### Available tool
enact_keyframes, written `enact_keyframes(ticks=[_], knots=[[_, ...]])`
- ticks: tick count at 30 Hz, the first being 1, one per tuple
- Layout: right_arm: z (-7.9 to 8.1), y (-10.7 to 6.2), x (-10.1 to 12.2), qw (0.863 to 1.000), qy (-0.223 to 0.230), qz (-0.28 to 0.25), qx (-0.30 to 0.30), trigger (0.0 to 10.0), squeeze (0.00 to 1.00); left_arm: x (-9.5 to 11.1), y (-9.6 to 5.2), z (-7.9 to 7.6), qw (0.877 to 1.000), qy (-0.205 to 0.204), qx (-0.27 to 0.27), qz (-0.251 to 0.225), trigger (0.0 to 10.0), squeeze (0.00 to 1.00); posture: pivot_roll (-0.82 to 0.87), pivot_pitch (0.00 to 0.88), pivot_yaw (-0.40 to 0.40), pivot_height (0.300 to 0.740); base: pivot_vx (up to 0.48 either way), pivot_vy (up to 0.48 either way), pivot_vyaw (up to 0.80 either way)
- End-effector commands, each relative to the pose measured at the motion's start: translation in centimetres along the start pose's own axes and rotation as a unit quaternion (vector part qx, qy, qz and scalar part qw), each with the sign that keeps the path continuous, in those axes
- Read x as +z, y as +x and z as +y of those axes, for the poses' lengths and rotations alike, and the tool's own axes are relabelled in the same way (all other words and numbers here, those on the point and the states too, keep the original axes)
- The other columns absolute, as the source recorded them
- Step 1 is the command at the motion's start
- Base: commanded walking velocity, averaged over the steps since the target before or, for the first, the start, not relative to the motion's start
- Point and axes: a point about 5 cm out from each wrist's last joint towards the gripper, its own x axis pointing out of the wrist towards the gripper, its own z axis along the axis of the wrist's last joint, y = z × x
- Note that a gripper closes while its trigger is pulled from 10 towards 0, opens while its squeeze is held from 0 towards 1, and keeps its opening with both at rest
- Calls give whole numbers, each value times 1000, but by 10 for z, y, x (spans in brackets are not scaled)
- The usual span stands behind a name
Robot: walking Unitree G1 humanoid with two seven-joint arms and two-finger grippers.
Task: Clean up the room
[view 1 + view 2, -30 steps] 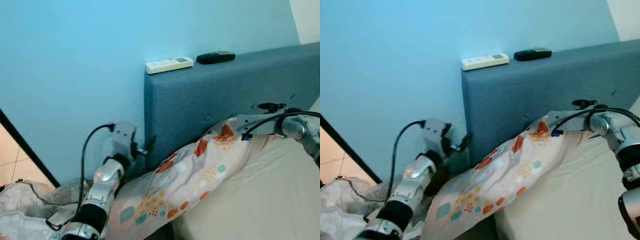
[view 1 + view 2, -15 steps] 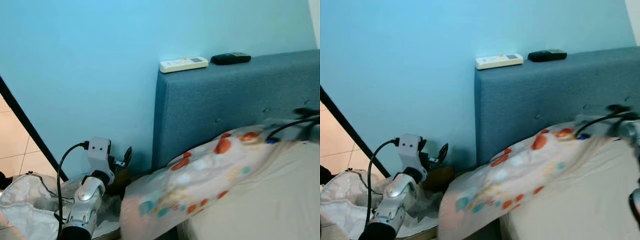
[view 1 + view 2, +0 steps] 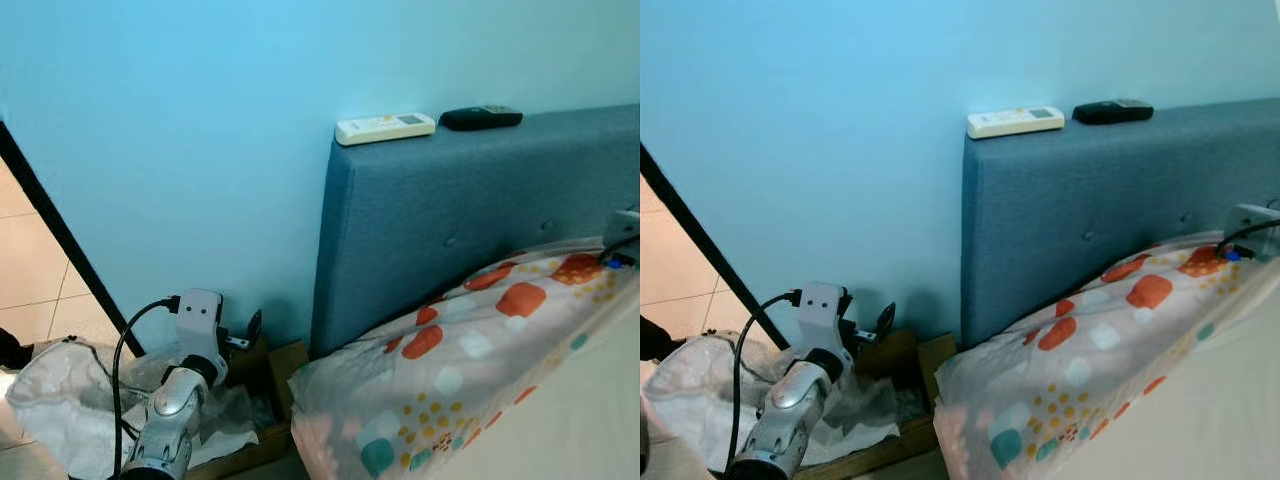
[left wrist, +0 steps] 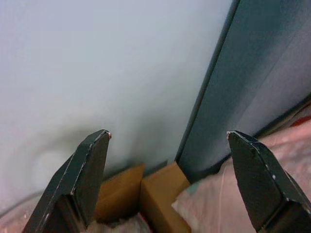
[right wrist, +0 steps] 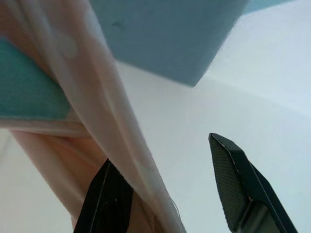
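A pale blanket with orange and teal patches (image 3: 470, 350) lies along the head of the bed, against the blue headboard (image 3: 430, 220), and hangs over the bed's corner. My right gripper (image 5: 160, 150) is open at the blanket's far end, by the picture's right edge; a fold of the fabric (image 5: 97, 107) rests against one finger (image 5: 109, 204). My left gripper (image 4: 167, 133) is open and holds nothing. It hangs low (image 3: 245, 335) beside the bed, close to the wall, pointing at the gap by the headboard.
A white remote (image 3: 385, 127) and a black remote (image 3: 481, 117) lie on top of the headboard. A cardboard box (image 3: 280, 365) sits on the floor between wall and bed. Crumpled clear plastic (image 3: 60, 385) lies to its left. The beige mattress (image 3: 590, 420) is at lower right.
The camera has swung left. The blanket has been drawn along the bed and lies flatter by the headboard. My left arm has moved a little lower beside the headboard's edge.
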Motion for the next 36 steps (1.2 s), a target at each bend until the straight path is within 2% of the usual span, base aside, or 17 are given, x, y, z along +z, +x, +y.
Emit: enact_keyframes(ticks=[1, 2, 3, 5, 8, 10, 14, 17, 19, 22, 27, 28, 30, 31, 32, 33, 36], knots=[[-5, -2, -12, 999, 19, 25, -16, 0, 0, -3, -2, -1, 1000, 2, -2, 10, 10000, 314, -65, 121, -61, 735, 0, 0, 0], [1, -2, -17, 999, 22, 38, -14, 0, 0, -5, -3, -1, 1000, 6, -4, 13, 10000, 12, -59, 118, -57, 735, 0, 0, 0], [1, -2, -17, 999, 22, 38, -14, 0, 0, -5, -3, -1, 1000, 6, -4, 13, 10000, 12, -59, 118, -57, 735, 0, 0, 0], [2, -9, -44, 994, 46, 90, -31, 0, 0, -6, -4, -3, 1000, 10, -9, 16, 10000, 0, -48, 111, -54, 735, 0, 0, 0], [0, -12, -56, 992, 53, 111, -40, 0, 0, -6, -4, -4, 1000, 10, -12, 16, 10000, 0, -51, 108, -53, 735, 0, 0, 0], [-4, -20, -78, 986, 62, 144, -51, 0, 0, -6, -3, -8, 1000, 9, -20, 17, 10000, 0, -53, 106, -52, 735, 0, 0, 0], [-4, -22, -84, 985, 64, 153, -53, 0, 0, -6, -3, -9, 1000, 8, -22, 17, 10000, 0, -52, 106, -52, 735, 0, 0, 0], [-3, -27, -97, 981, 65, 172, -55, 0, 0, -4, -3, -11, 1000, 8, -24, 16, 10000, 0, -50, 112, -53, 735, 0, 0, 0], [-2, -35, -114, 976, 69, 197, -59, 0, 0, -4, -3, -12, 1000, 6, -25, 14, 10000, 0, -53, 119, -50, 735, 0, 0, 0], [5, -38, -120, 975, 70, 205, -48, 0, 0, -4, -4, -11, 1000, 5, -25, 15, 10000, 0, -56, 125, -46, 735, 0, 0, 0], [26, -36, -113, 978, 76, 194, -13, 0, 0, -3, -3, -13, 999, 5, -28, 15, 10000, 0, -53, 129, -42, 735, 0, 0, 0], [32, -35, -109, 978, 86, 190, -5, 10000, 231, -1, -2, -14, 999, 4, -30, 14, 10000, 0, -49, 131, -41, 735, 0, 0, 0], [32, -35, -109, 978, 86, 190, -5, 10000, 231, -1, -2, -14, 999, 4, -30, 14, 10000, 0, -49, 131, -41, 735, 0, 0, 0], [35, -34, -106, 978, 91, 188, -1, 10000, 808, 0, -1, -14, 999, 4, -31, 13, 10000, 0, -48, 132, -41, 735, 0, 0, 0], [35, -34, -106, 978, 91, 188, -1, 10000, 808, 0, -1, -14, 999, 4, -31, 13, 10000, 0, -48, 132, -41, 735, 0, 0, 0], [37, -33, -104, 978, 96, 186, 0, 10000, 1000, 0, -1, -15, 999, 4, -31, 12, 10000, 0, -47, 132, -40, 735, 0, 0, 0], [37, -33, -104, 975, 103, 197, -15, 10000, 1000, 2, 0, -16, 999, 3, -32, 10, 10000, 0, -36, 128, -44, 735, 0, 0, 0]])
